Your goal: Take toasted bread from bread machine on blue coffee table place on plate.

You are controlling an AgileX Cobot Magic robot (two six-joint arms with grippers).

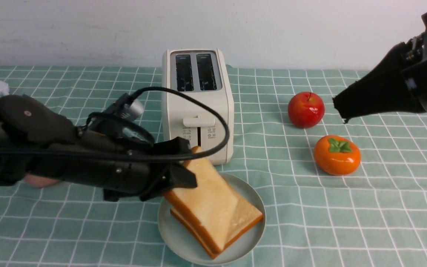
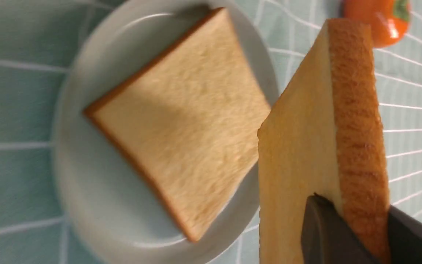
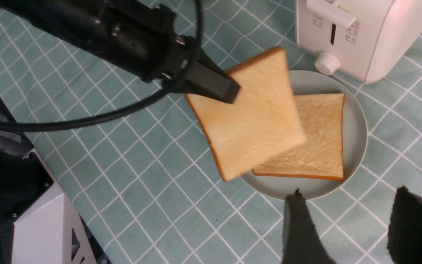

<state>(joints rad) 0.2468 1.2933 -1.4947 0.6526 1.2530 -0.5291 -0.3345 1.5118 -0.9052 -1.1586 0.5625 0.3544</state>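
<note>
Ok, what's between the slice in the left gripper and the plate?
The other slice, flat on the plate; the held slice in the left gripper tilts over it, as the right wrist view shows.

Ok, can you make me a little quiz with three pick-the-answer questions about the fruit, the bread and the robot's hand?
1. Seen from the robot, the red apple sits where, compared with the orange fruit?
A. farther back
B. nearer the front
C. on top of it

2. How many pieces of bread are there?
A. one
B. two
C. three

3. The left gripper is:
A. open and empty
B. shut on a piece of bread
C. out of sight

Answers:
1. A: in the front view the apple lies farther from the robot, closer to the wall.
2. B: a flat slice lies on the plate, and a held slice hangs tilted over it.
3. B: its fingers pinch the middle of one edge of the held slice.
</note>
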